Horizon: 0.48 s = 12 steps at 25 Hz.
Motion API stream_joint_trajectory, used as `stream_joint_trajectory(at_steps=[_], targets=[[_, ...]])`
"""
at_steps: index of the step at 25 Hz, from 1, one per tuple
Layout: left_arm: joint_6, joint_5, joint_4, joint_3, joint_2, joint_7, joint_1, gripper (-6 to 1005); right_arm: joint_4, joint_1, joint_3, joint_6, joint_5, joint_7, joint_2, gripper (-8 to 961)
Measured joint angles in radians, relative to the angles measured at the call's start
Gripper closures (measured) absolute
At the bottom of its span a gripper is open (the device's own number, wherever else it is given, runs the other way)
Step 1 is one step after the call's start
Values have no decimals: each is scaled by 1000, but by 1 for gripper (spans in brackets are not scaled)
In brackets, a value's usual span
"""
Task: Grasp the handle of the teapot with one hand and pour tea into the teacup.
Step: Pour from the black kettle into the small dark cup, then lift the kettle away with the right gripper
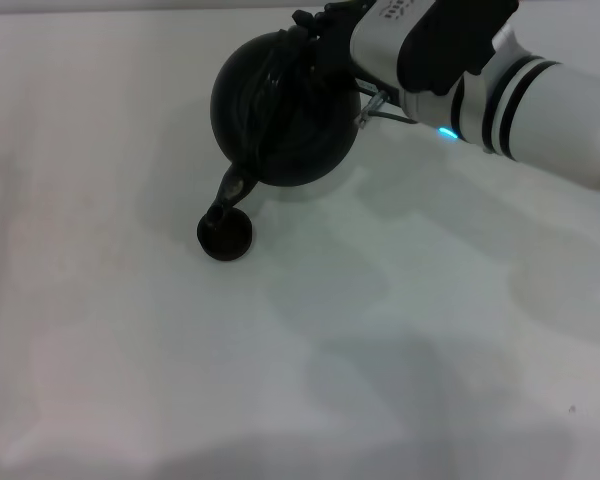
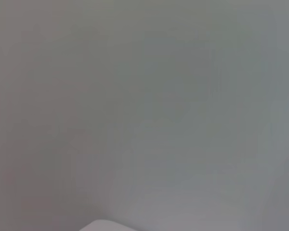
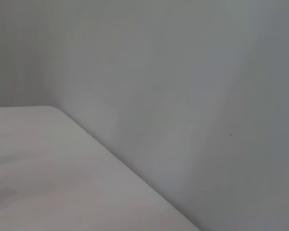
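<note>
The round black teapot (image 1: pixel 285 120) is at the back middle of the white table in the head view, tipped forward and to the left. Its short spout (image 1: pixel 230 186) points down over the small dark teacup (image 1: pixel 225 236), which stands on the table just in front of the pot. My right arm reaches in from the upper right, and my right gripper (image 1: pixel 310 30) is shut on the black handle (image 1: pixel 278 62) at the pot's top. Any stream of tea is too small to make out. The left arm is out of view.
The white table (image 1: pixel 400 350) stretches wide in front of and beside the cup. The right wrist view shows only a pale table corner (image 3: pixel 53 108) against a grey surface. The left wrist view shows plain grey.
</note>
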Motion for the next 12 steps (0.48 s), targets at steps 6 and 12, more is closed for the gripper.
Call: stream_joint_trajectory(at_steps=[6,12], targets=[[0,0,0,0,0,0,2,137,32,1,-17,47,-27,0,0,765],[0,0,0,0,-1,0,0,137,59,-4,-55,122,-86,0,0,768]])
